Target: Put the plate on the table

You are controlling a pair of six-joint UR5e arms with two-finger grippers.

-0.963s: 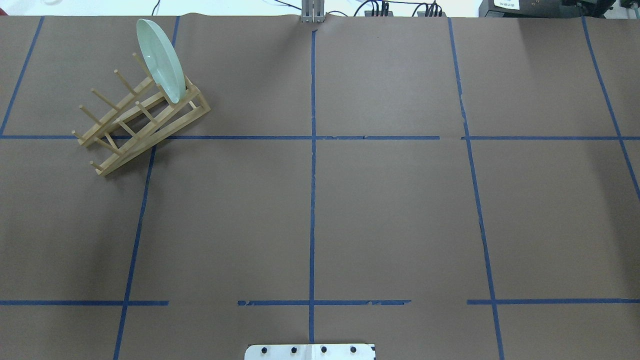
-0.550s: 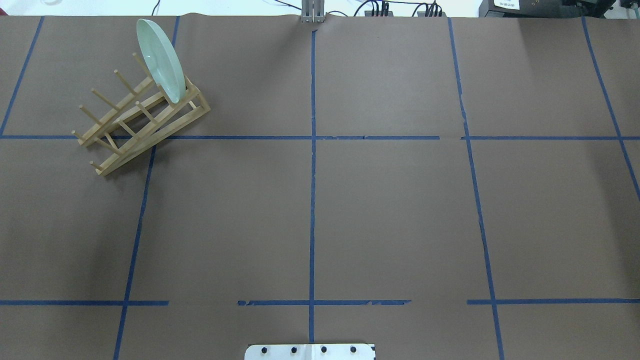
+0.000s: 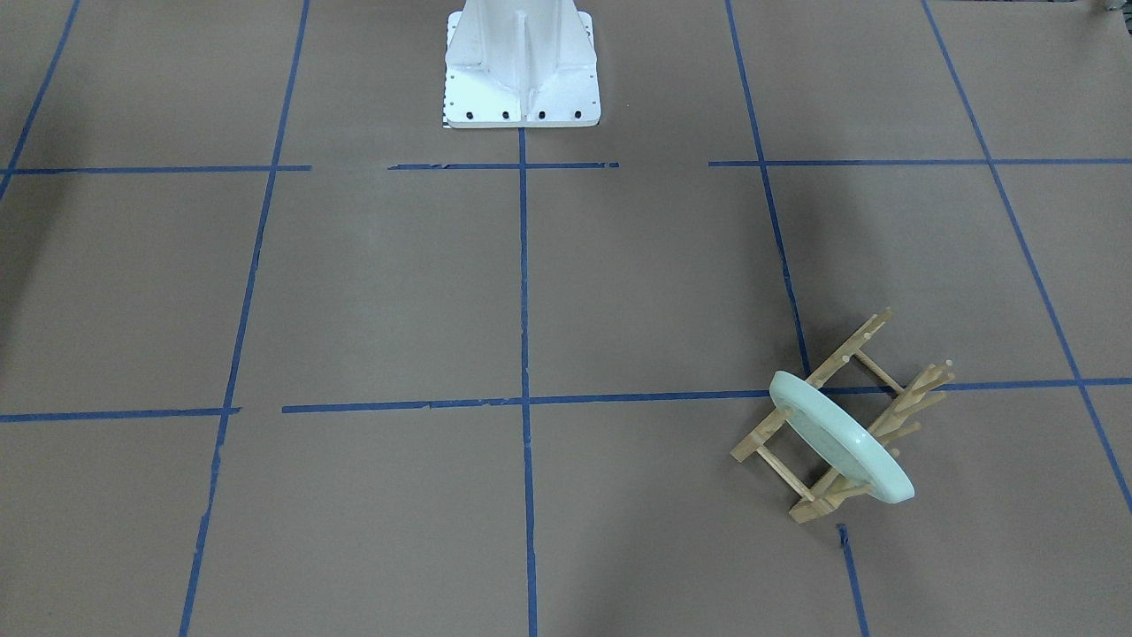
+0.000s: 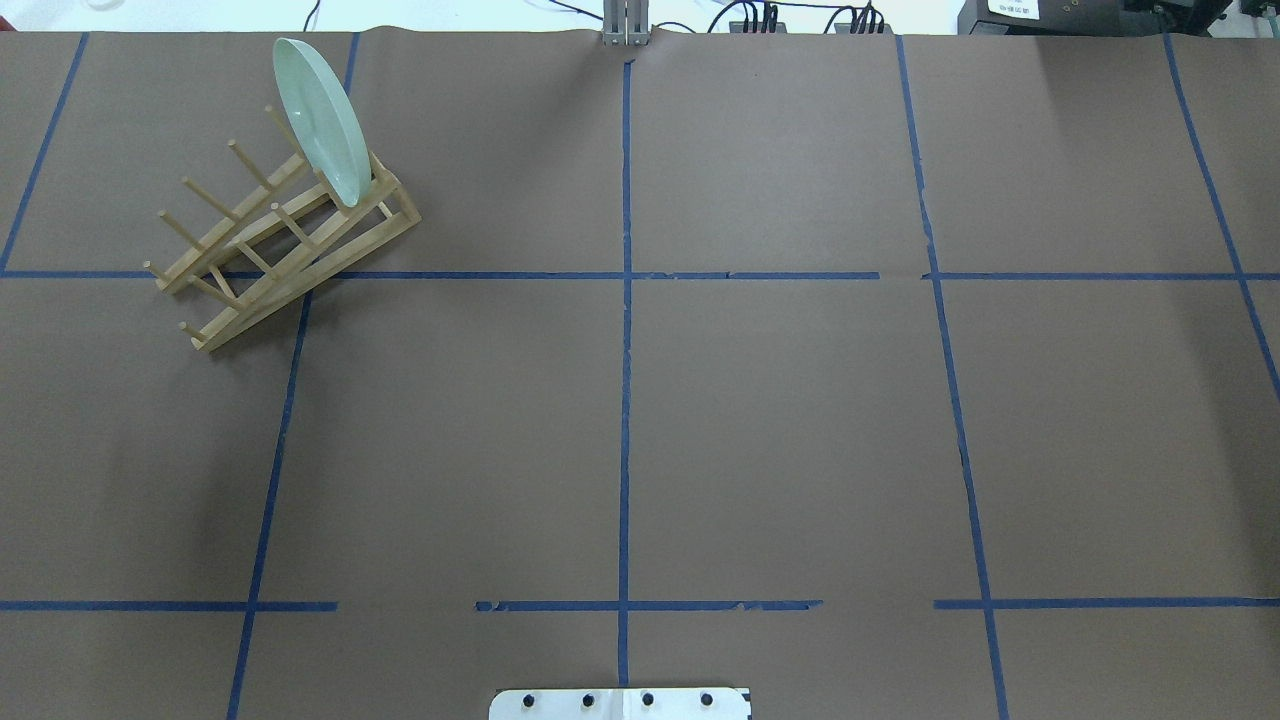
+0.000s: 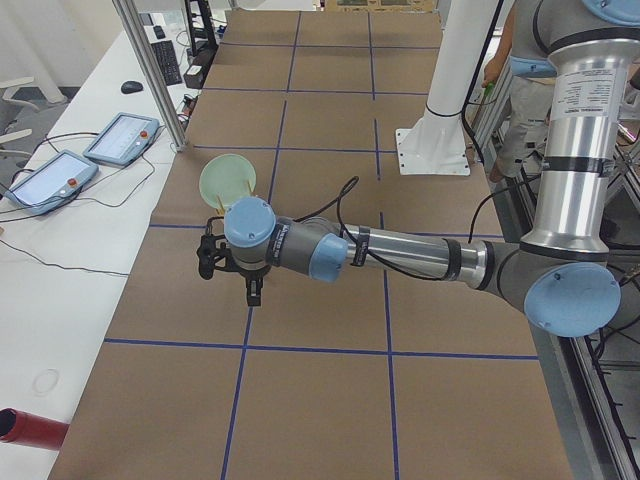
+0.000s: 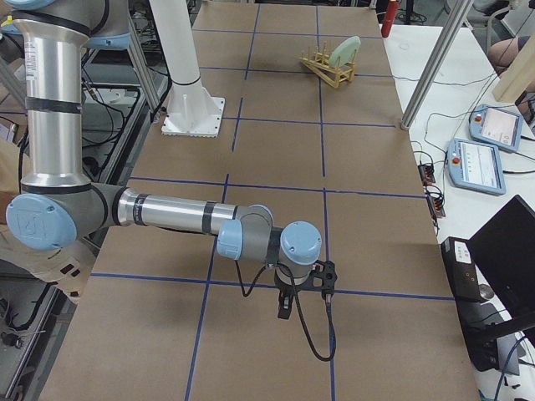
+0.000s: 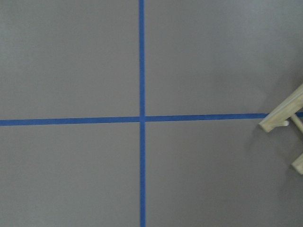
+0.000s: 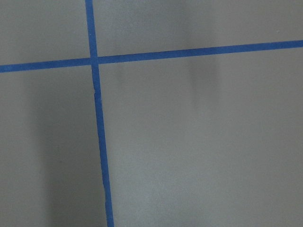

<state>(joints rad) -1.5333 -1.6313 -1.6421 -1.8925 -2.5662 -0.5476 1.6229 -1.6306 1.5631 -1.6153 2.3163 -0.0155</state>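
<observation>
The pale mint-green plate [image 4: 322, 120] stands on edge in the end slot of the light wooden peg rack [image 4: 280, 245] at the far left of the brown table [image 4: 780, 420]. In the front view the plate [image 3: 840, 438] leans in the rack [image 3: 893, 380] at the lower right. The left gripper [image 5: 253, 295] hangs over the table beside the plate [image 5: 228, 180], apart from it; it is open. The right gripper [image 6: 284, 307] hangs over bare table far from the plate [image 6: 344, 52]; it is open. The left wrist view shows only a rack corner [image 7: 284, 118].
The white robot base [image 3: 522, 62] stands at the middle of the near table edge. Two tablets [image 5: 90, 155] lie on the white bench beyond the far edge, next to a metal post [image 5: 150, 70]. A red cylinder [image 5: 30, 428] lies on that bench.
</observation>
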